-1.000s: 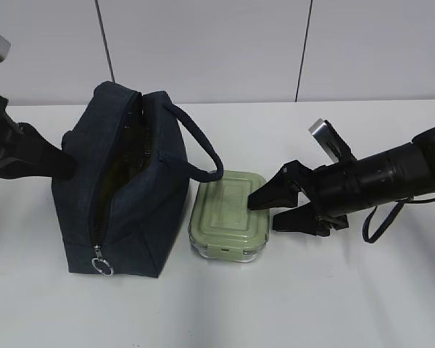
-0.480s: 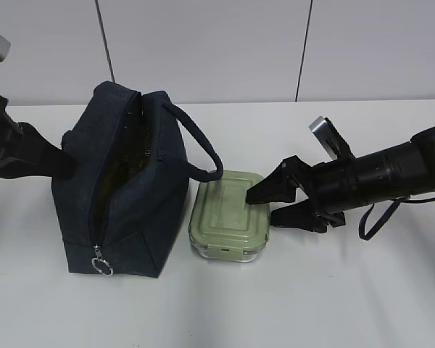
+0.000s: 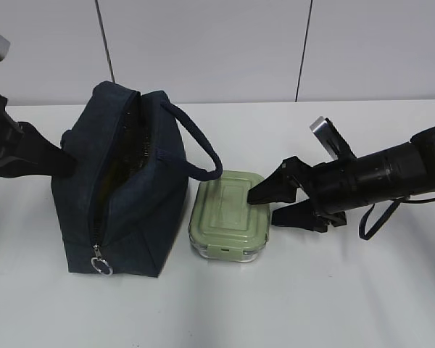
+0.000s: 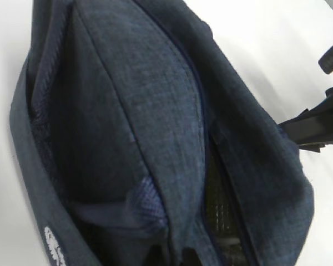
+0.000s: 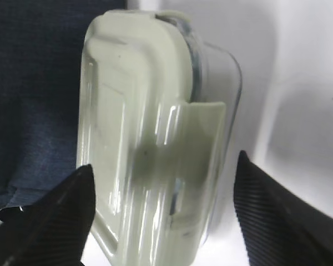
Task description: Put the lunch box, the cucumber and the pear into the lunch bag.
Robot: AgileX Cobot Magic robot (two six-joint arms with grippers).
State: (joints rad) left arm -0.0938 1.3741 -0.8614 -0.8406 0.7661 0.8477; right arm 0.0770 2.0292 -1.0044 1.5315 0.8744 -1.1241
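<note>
Between end effector (image 5: 164, 216) fingers, lunch box (image 5: 150, 138)

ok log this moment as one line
left hand: shut on lunch bag | right hand: open, straddling lunch box end, no grip yet | lunch box: on table beside bag | bag: unzipped

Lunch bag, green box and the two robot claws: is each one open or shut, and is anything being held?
lunch bag: standing upright, zipper undone, top gaping.
lunch box: lid on, flat on the table beside the bag, not lifted.
right gripper: open, one finger over the lid, one beside the box's right side, not squeezing.
left gripper: shut; its fingers are out of sight against the bag's left end.
</note>
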